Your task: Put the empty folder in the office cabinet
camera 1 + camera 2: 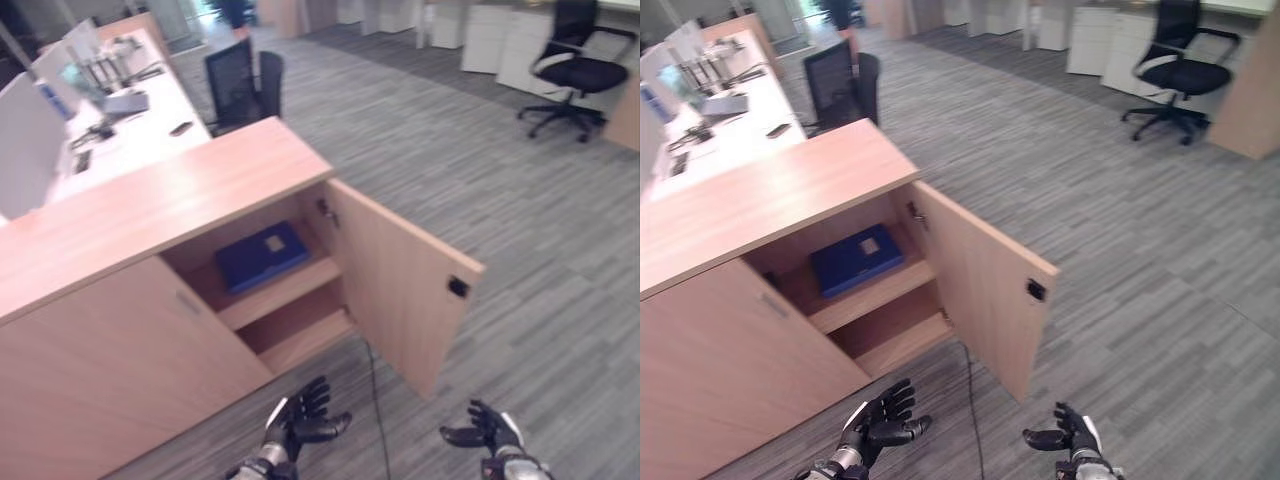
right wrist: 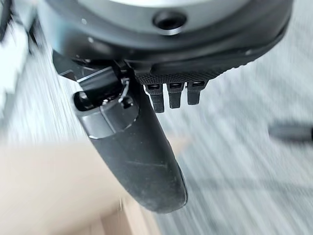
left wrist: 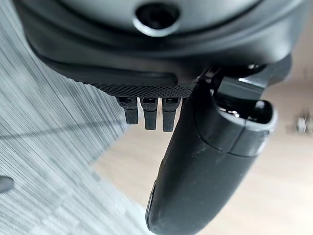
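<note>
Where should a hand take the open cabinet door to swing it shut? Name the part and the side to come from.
Take the cabinet door at its free outer edge, near the dark latch, coming from the floor side on the robot's right. It stands wide open, hinged at the cabinet, so the far edge probably gives most leverage. The right hand is open and nearest.

A black wheeled office chair (image 1: 575, 72) stands on the grey striped carpet floor (image 1: 480, 180), well ahead of the hand; another black mesh chair (image 1: 240, 82) sits by the long white bench (image 1: 150, 120) bearing monitors (image 1: 30, 140).
</note>
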